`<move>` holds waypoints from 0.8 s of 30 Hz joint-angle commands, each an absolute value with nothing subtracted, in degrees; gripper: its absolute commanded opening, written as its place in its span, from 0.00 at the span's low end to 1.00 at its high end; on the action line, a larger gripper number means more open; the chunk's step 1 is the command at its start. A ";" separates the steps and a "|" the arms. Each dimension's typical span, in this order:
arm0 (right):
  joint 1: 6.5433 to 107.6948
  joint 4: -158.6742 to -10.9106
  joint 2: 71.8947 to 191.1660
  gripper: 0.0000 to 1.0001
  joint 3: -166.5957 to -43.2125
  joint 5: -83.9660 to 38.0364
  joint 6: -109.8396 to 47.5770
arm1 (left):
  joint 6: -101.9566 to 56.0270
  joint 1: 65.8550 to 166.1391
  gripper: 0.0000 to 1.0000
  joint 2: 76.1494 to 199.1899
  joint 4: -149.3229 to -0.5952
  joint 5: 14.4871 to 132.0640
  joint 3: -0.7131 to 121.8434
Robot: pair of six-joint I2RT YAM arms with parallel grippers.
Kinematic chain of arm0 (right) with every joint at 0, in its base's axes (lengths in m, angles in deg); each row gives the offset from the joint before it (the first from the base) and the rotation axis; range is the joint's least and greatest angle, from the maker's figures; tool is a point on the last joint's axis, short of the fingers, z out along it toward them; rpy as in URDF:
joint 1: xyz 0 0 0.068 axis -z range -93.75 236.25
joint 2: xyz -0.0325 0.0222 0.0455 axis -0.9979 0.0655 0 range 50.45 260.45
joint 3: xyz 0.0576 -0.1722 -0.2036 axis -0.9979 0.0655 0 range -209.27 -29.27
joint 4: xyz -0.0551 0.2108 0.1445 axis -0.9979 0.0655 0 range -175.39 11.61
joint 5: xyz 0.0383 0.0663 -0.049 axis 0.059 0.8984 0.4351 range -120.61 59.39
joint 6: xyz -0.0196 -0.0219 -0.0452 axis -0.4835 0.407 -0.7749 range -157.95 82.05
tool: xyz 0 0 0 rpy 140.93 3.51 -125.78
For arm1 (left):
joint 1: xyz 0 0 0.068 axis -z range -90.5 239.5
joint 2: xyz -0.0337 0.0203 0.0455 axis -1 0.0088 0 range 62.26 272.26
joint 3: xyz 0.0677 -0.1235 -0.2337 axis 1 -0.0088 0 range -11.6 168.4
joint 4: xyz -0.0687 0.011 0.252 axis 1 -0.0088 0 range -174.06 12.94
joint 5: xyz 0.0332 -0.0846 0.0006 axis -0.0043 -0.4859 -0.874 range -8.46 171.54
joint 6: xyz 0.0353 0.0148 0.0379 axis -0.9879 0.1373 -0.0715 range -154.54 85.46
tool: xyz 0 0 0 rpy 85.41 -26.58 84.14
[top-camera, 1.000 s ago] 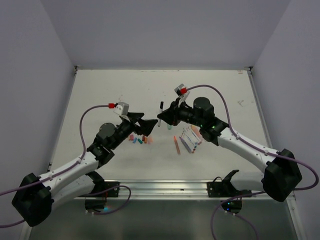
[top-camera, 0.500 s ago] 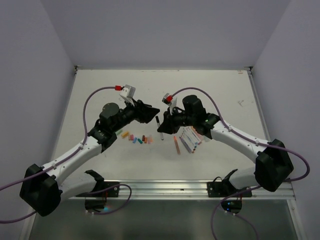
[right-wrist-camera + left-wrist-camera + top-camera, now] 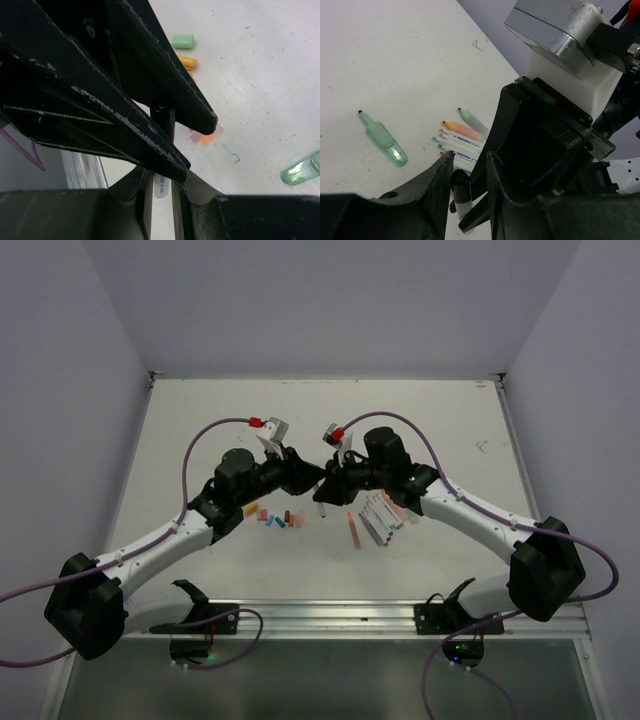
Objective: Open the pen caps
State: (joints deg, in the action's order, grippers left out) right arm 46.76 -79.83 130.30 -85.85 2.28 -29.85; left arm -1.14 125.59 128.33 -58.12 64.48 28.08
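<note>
Right gripper (image 3: pixel 161 192): jaws are closing tight on the white barrel of a pen (image 3: pixel 464 202), which is sitting upright between them.
Left gripper (image 3: pixel 469 165): jaws are standing only narrowly apart and straddling the pen's top end. They are not clamping it.
Black cap (image 3: pixel 459 179): it is sitting on the pen, inside the left jaws. It is resting against one finger, with a slim gap showing to the other.
Gripper spacing: the two are meeting tip to tip above the table (image 3: pixel 200 420). The left jaws are sitting just above the right jaws on the same pen.
Mint-green cap (image 3: pixel 183 41): it is lying loose on the table, well ahead of the right jaws and slightly to their right.
Orange cap (image 3: pixel 188 62): it is lying just beside the mint one, on the side nearer the jaws.
Other loose caps (image 3: pixel 202 138): a pink and orange pair is lying close under the left jaw tip, partly hidden by it.
Uncapped pens (image 3: pixel 462 136): they are lying side by side in a row ahead of the left jaws, tips bare.
Pale green highlighter (image 3: pixel 384 139): it is lying alone, ahead and to the left of the left jaws, apart from the row, with its tip bare.
</note>
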 commanded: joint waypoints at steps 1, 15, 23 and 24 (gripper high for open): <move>46.52 -80.82 130.43 0.00 -88.25 3.67 -29.60 | -0.97 126.15 0.34 128.27 -56.85 66.77 28.21; 46.43 -99.17 127.71 0.21 -80.96 2.88 -20.91 | 1.05 126.32 0.00 126.42 -54.92 68.09 26.10; 46.52 -108.58 129.81 0.31 -78.05 5.25 -17.38 | 4.48 126.24 0.00 125.11 -52.36 70.64 24.61; 46.52 -109.11 129.90 0.33 -77.79 5.43 -17.29 | 4.57 126.32 0.00 125.11 -52.45 70.55 24.52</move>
